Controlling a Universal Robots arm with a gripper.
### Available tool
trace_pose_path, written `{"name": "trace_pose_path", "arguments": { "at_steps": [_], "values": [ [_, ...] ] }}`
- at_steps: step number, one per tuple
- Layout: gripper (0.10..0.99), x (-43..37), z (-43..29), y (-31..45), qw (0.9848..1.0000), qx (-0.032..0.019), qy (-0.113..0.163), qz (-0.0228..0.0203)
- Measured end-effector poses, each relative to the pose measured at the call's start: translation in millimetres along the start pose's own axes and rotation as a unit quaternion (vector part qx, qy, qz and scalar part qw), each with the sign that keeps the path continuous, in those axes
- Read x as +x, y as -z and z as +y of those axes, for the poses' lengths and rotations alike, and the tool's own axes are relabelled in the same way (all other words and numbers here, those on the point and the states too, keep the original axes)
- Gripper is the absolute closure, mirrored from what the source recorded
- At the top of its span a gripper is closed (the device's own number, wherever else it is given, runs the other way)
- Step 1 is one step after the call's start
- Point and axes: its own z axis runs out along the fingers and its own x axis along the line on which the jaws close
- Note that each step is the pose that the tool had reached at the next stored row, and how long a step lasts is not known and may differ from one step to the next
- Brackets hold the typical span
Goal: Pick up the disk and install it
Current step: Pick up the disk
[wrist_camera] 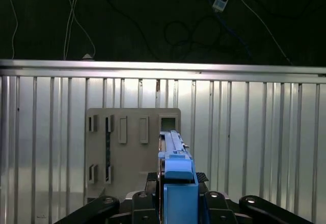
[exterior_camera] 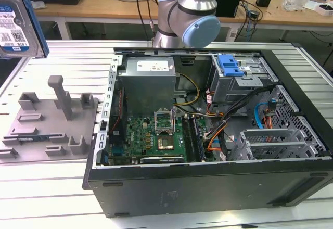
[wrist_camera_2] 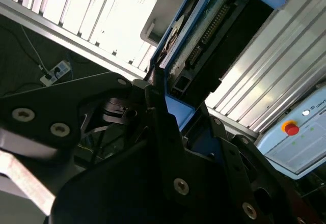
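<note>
The pick-up half looks done, and the install is not yet begun. The disk (exterior_camera: 15, 21) hangs in the air at the exterior view's left, clear of the table (exterior_camera: 47, 198) and well apart from the open case (exterior_camera: 208, 187). In the first wrist view it stands on edge in the gripper (wrist_camera: 178, 183), with the grey plate (wrist_camera: 130, 147) lying on the table beneath it, close to the table's edge.

The jaws are closed down to the disk's thickness, one on each flat side. In the second wrist view they clamp at its blue frame, and nothing else is touched.

As I judge it, the install calls for carrying the disk across to the case and lining it up squarely with the drive bay (exterior_camera: 244, 80) at the case's near right corner. That spot is tight, with cables (exterior_camera: 218, 130) running loose just beside the bay.
</note>
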Motion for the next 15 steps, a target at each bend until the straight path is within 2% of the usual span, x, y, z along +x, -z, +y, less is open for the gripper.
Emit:
{"name": "trace_pose_path", "arguments": {
  "at_steps": [2, 11, 14, 15],
  "values": [
    [0.718, 0.2, -0.1, 4.1, 1.0000, 0.0001, 0.000, 0.0000],
    [0.718, 0.8, -0.3, 4.5, 1.0000, 0.0000, 0.000, 0.0000],
    [0.718, 3.5, -11.1, 6.5, 1.0000, 0.0000, 0.000, 0.0000],
    [0.718, 5.3, -18.7, 8.1, 1.0000, 0.0000, 0.000, 0.0000]
  ]
}}
